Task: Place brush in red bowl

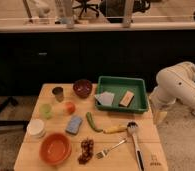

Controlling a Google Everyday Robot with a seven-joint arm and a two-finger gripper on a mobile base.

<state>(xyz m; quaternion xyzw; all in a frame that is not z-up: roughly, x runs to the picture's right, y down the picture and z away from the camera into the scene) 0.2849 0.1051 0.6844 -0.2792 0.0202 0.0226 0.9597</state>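
Brush (136,147), long slim dish type, dark round head, whitish handle, lies at wooden table's (116,162) front right corner, long axis near-to-far, head away. We see two-finger gripper (159,116) beside right edge, spread wide, empty; brush front-left of it. Wide orange-red bowl (55,149) front left.

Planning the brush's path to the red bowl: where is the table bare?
Bare wood lies between the green tray and the banana, and right of the brush. The gripper hangs just right of the table. Fork, grapes and sponge crowd the red bowl.
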